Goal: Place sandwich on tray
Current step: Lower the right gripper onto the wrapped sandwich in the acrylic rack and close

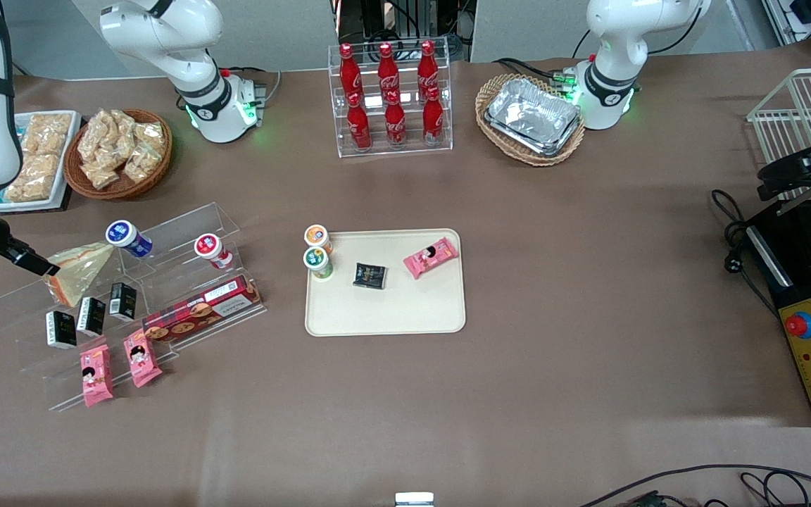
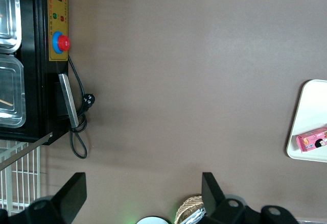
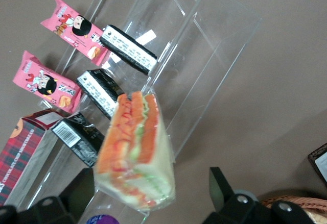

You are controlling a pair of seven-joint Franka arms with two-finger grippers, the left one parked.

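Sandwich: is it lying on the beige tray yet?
No. In the front view the sandwich is over the clear display rack near the gripper, well apart from the tray.

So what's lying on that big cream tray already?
On the tray: a pink snack packet, a small black packet and two little cups at its edge. The sandwich is still on the clear rack, not there yet.

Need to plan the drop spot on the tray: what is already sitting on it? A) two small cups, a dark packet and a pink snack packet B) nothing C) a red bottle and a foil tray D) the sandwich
A: the front view shows the tray holding two small cups, a dark packet and a pink snack packet, while the sandwich is over the clear display stand by the gripper.
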